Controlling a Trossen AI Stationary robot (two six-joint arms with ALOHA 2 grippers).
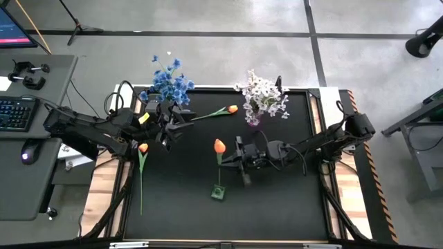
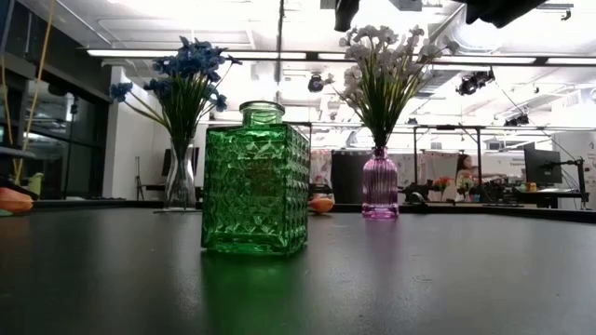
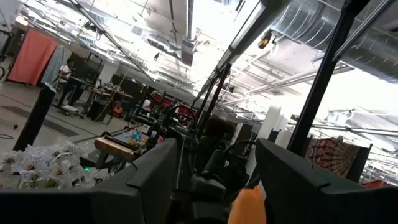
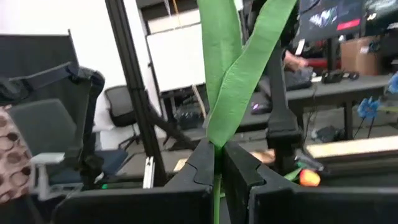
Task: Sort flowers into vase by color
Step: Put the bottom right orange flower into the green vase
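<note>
Counting three orange tulips (image 1: 219, 145), three vases (image 2: 256, 181); right tool (image 4: 217, 165) clenching one stem, left tool (image 1: 172, 128) released.

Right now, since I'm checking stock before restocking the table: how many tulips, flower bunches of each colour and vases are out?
Orange tulip: 3
Blue flower bunch: 1
White flower bunch: 1
Vase: 3 (green, purple, clear)
Total: 8

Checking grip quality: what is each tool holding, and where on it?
Right tool pinches an orange tulip by its green stem, below the leaves. Left tool holds nothing.
</note>
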